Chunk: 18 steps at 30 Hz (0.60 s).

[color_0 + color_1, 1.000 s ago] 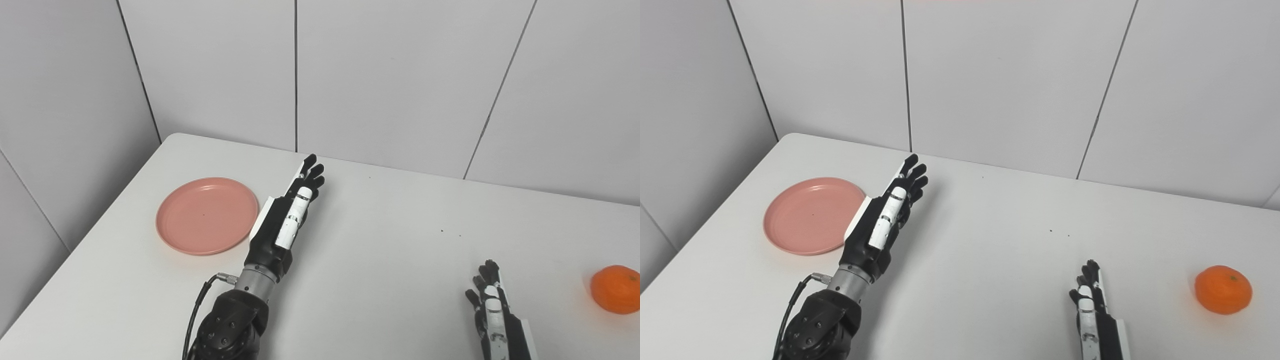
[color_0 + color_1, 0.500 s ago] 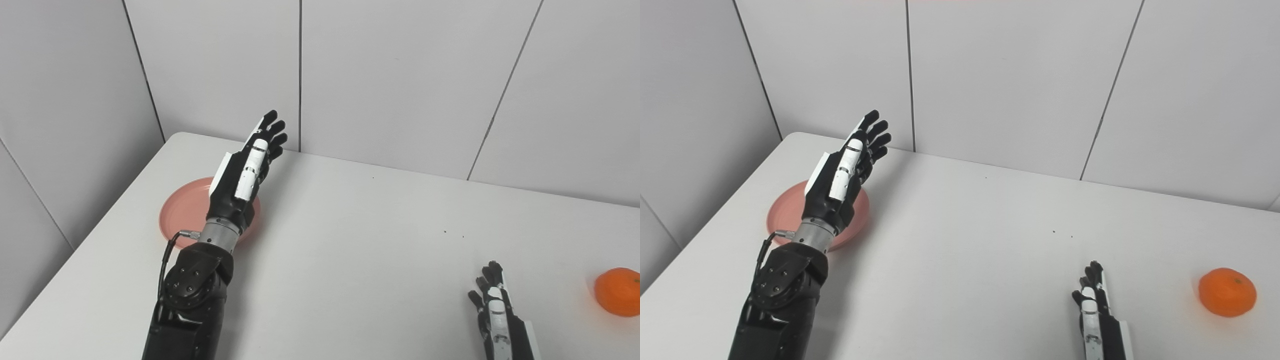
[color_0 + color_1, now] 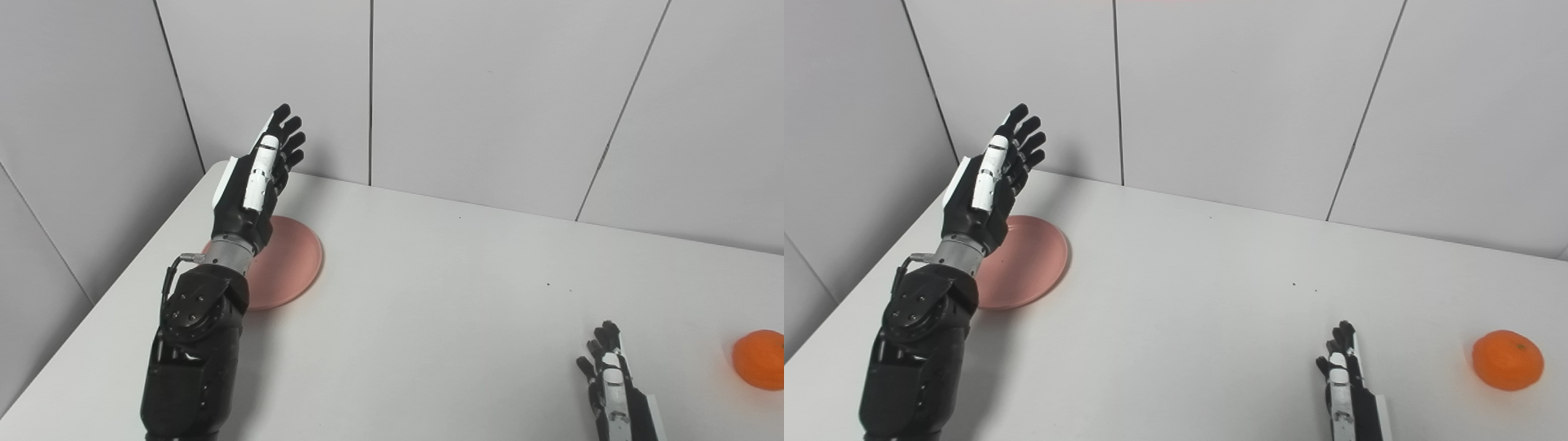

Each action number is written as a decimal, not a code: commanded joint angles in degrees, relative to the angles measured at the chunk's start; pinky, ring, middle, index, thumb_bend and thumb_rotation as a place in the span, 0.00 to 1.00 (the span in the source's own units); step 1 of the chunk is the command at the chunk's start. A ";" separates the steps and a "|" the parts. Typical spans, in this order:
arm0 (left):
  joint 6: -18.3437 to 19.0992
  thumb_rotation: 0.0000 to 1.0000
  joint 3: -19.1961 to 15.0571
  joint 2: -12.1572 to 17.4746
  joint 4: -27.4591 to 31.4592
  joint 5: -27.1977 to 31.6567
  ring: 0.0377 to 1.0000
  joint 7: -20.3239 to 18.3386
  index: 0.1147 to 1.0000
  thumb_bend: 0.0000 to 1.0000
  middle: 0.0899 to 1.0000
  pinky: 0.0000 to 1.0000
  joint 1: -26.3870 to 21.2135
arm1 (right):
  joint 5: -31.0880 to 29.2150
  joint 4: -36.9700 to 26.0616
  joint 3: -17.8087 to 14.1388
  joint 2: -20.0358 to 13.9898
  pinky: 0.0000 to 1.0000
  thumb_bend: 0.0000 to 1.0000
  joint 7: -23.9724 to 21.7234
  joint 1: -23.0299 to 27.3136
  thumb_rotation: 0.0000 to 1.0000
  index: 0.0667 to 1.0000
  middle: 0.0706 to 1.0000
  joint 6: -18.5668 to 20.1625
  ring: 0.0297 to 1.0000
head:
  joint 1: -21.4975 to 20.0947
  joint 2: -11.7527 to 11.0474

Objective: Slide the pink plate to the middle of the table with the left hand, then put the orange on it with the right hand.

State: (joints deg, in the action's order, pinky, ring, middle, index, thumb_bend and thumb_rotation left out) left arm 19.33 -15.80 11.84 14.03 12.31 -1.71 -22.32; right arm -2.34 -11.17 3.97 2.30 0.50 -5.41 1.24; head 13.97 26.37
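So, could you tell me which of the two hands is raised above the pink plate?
The left hand, open with fingers spread, is lifted over the pink plate. The right hand waits low by the near table edge, beside the orange.

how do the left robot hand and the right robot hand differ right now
The left robot hand is raised high over the far left corner, above the pink plate; the right robot hand sits low at the picture's bottom edge, near the orange. The left arm shows from forearm to fingertips, while only the right hand's fingers and palm show. Both are open, fingers extended, holding nothing.
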 commanded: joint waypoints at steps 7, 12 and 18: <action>-0.29 1.00 -3.31 3.98 -1.30 2.73 0.93 0.92 0.91 0.37 0.94 0.92 -3.37 | -0.25 -1.43 -0.32 -0.40 1.00 0.17 -0.69 0.50 1.00 1.00 1.00 -0.64 1.00 | 0.44 -0.07; -0.40 1.00 -5.04 6.07 -3.41 5.15 0.92 0.34 0.90 0.37 0.93 0.92 -3.04 | -0.64 -0.93 -0.44 -0.36 1.00 0.16 -0.75 0.35 1.00 1.00 1.00 -1.65 1.00 | 0.64 -0.69; 0.84 1.00 -6.71 7.60 -4.58 6.43 0.91 1.12 0.88 0.35 0.90 0.91 -2.80 | -0.57 -0.46 -0.45 -0.63 1.00 0.17 -0.84 0.51 1.00 1.00 1.00 -1.71 1.00 | 1.00 -0.97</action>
State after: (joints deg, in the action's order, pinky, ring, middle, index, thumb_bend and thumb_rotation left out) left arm 20.11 -22.03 17.65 8.92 17.91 -0.71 -23.33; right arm -2.76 -11.06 3.75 1.99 0.45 -5.40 1.20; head 14.94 25.40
